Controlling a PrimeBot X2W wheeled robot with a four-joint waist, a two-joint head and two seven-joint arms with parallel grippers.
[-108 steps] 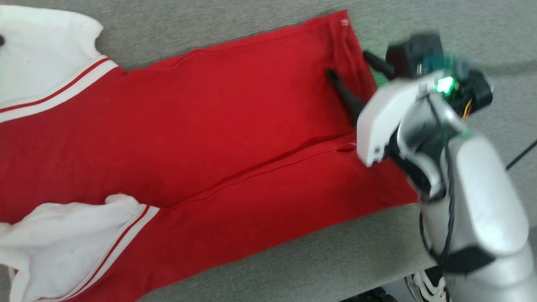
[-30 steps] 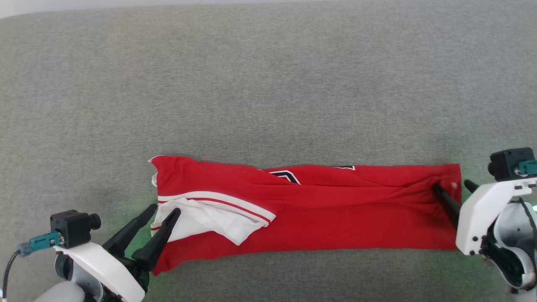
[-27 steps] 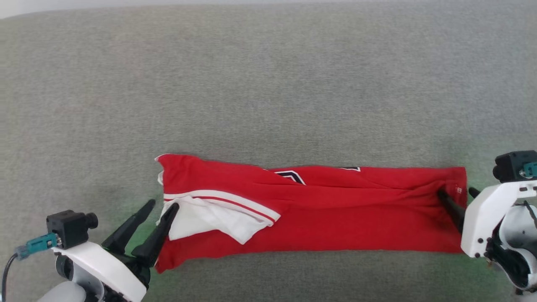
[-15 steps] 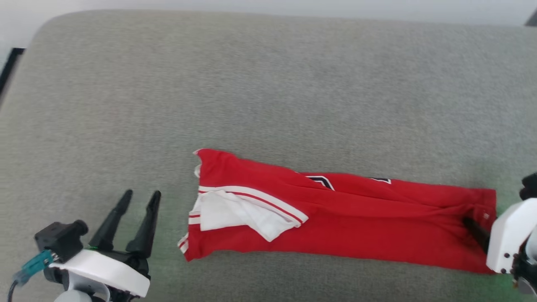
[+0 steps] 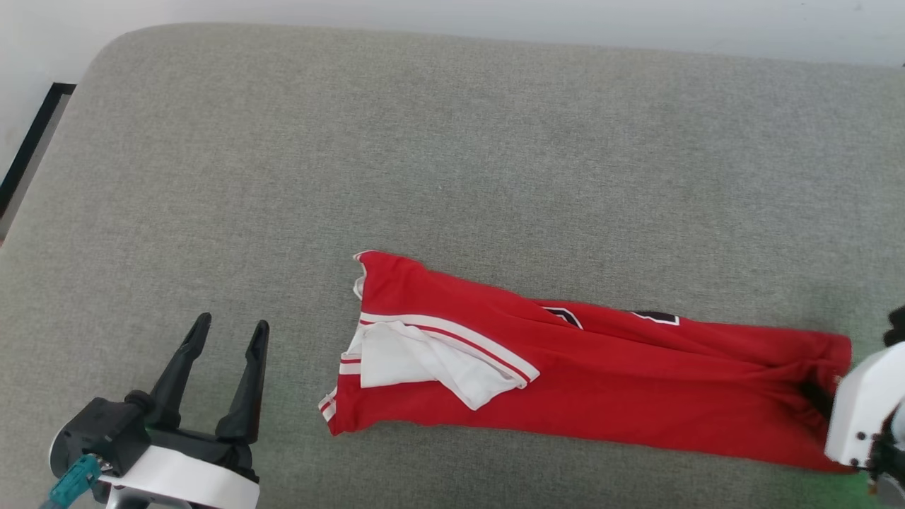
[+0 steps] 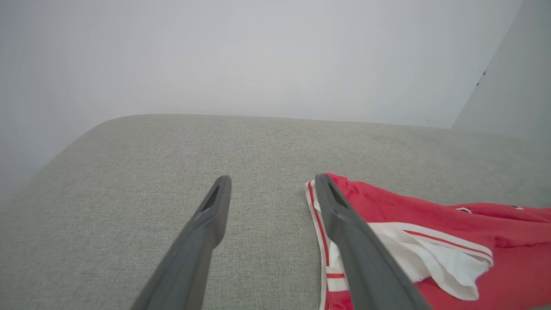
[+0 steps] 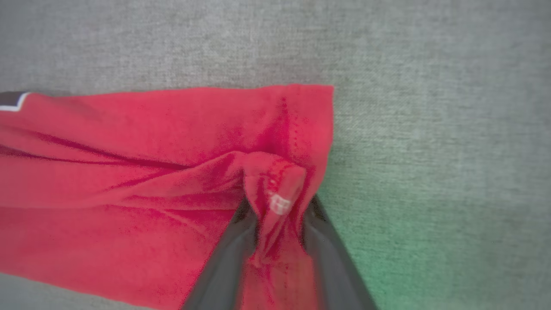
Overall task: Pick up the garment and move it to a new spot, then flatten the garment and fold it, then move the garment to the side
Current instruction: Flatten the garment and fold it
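The garment (image 5: pixel 622 396) lies folded into a long red strip on the grey cushion (image 5: pixel 424 155), slanting down to the right. A white sleeve with striped trim (image 5: pixel 424 360) rests on its left end, and bits of dark lettering (image 5: pixel 565 314) peek from the far fold. My left gripper (image 5: pixel 232 324) stands open and holds nothing, a short gap left of the sleeve end. The left wrist view has the same open gripper (image 6: pixel 272 178) beside the garment (image 6: pixel 387 206). At the right end my right gripper (image 7: pixel 277 202) is shut on a bunched fold of the garment's (image 7: pixel 129 172) hem; its finger (image 5: pixel 816 396) shows dark.
The grey cushion's rounded corner (image 5: pixel 106 49) and left edge drop off toward a white wall and a dark strip (image 5: pixel 28 145) on the floor. Bare grey fabric stretches behind and left of the garment. Green light tints the fabric near both grippers.
The head camera has swung, so the strip now slants in view. My left gripper has drawn back left from the sleeve end, now open. The right gripper has taken hold of the hem.
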